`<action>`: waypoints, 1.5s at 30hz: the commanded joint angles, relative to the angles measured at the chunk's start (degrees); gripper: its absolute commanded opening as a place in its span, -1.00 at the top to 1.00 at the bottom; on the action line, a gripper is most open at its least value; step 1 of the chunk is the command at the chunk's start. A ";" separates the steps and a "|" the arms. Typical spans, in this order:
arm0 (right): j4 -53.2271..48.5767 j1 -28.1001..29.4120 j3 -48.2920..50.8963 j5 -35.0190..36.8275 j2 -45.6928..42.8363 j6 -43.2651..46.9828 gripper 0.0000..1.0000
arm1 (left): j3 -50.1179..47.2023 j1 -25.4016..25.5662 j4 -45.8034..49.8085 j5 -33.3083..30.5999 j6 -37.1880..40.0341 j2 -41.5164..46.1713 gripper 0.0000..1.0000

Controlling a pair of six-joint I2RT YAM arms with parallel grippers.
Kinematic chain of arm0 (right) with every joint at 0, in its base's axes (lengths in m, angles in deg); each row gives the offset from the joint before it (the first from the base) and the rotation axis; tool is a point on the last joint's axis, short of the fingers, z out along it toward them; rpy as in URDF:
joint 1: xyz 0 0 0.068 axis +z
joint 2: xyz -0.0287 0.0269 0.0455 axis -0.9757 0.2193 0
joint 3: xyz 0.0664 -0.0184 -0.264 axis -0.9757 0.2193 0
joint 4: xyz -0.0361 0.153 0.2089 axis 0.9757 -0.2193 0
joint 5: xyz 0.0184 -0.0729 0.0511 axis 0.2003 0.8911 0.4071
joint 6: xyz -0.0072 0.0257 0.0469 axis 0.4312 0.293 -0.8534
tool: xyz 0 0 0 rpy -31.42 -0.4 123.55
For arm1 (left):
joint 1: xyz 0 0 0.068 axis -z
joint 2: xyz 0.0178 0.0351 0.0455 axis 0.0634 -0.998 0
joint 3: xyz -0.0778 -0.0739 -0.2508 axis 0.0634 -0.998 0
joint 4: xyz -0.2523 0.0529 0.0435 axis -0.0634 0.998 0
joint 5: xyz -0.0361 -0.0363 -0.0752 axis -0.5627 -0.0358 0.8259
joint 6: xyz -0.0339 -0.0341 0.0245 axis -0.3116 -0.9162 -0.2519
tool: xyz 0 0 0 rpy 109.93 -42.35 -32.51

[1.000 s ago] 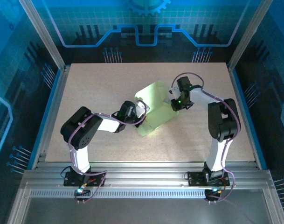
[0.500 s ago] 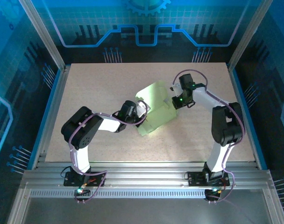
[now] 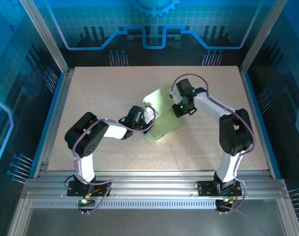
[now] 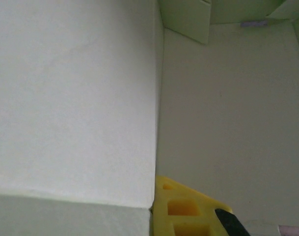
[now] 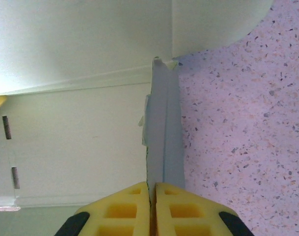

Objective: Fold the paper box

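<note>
1. One paper box (image 3: 165, 117), pale green card partly raised, in the middle of the counter (image 3: 100, 88).
2. From above: left end effector (image 3: 152, 118) at the card's left side, right end effector (image 3: 176, 111) at its right edge; jaw gaps too small to judge there.
3. From the right wrist: yellow fingers (image 5: 188, 211) pressed together, pinching a thin upright card edge, speckled counter just beside.
4. From the left wrist: one yellow finger (image 4: 183, 211) tight against a card wall, the other hidden behind it; clamped narrow on that wall, box panels all round.
</note>
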 commanded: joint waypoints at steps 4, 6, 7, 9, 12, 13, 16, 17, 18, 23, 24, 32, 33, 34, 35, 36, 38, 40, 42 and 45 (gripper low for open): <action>0.95 0.60 -0.86 -0.48 2.04 -0.84 0.75 | -1.13 0.84 4.16 -1.02 2.93 -2.28 0.89; 1.58 0.17 -0.63 0.32 1.90 -0.78 0.68 | -1.44 1.25 3.45 -1.71 3.27 -2.34 0.90; 1.76 0.00 -0.58 0.26 1.71 -0.59 0.66 | -1.43 1.24 3.65 -1.79 3.32 -2.38 0.89; 2.30 -0.49 -0.43 -0.30 1.18 -0.17 0.58 | -1.38 1.35 3.71 -1.92 3.35 -2.39 0.89; 3.14 -1.28 0.18 -1.69 0.28 0.11 0.38 | -1.16 1.37 4.13 -2.14 3.44 -2.65 0.90; 3.52 -1.68 0.44 -2.74 -0.09 0.02 0.33 | -1.02 1.44 4.17 -2.09 3.44 -2.72 0.89; 4.53 -3.35 1.25 -6.58 -0.91 -0.60 0.23 | -0.83 1.44 4.36 -2.10 3.36 -2.83 0.89; 4.90 -3.87 1.50 -7.63 -1.17 -0.77 0.20 | -0.75 1.38 4.40 -2.09 3.43 -2.81 0.89; 5.44 -4.37 1.92 -8.82 -1.58 -0.91 0.18 | -0.73 1.38 4.51 -2.10 3.44 -2.90 0.89; 9.91 -7.66 4.77 -15.18 -4.47 -4.04 0.06 | -0.73 1.47 4.54 -2.14 3.77 -3.17 0.88; 11.29 -8.65 5.76 -16.52 -5.21 -5.21 0.03 | -0.78 1.46 4.40 -2.10 3.78 -3.18 0.88; 23.38 -18.73 14.27 -25.85 -9.58 -18.76 0.02 | -0.91 2.07 4.01 -2.80 5.03 -3.97 0.88; 24.99 -20.43 15.58 -25.72 -9.58 -21.41 0.04 | -0.93 2.11 4.01 -2.80 5.02 -3.98 0.88; 25.77 -21.83 16.42 -25.17 -9.37 -23.41 0.08 | -0.98 2.14 4.05 -2.80 5.08 -3.97 0.87; 25.72 -23.17 16.80 -24.74 -8.65 -24.88 0.15 | -0.93 2.08 3.92 -2.80 5.03 -3.97 0.87; 25.08 -24.28 16.91 -23.56 -7.84 -25.84 0.24 | -0.99 2.15 3.90 -2.71 5.03 -3.97 0.87; 24.10 -25.76 16.86 -22.13 -5.91 -26.99 0.45 | -0.96 2.13 3.87 -2.68 5.07 -4.12 0.87; 24.03 -26.59 16.70 -23.62 -3.65 -26.98 0.60 | -0.90 2.12 3.87 -2.69 5.11 -4.23 0.87; 22.88 -26.75 15.35 -25.80 -0.80 -25.66 0.69 | -0.95 2.11 3.83 -2.65 5.13 -4.24 0.87; 22.75 -26.31 13.91 -30.24 2.75 -23.82 0.75 | -0.93 2.11 3.83 -2.62 5.11 -4.30 0.87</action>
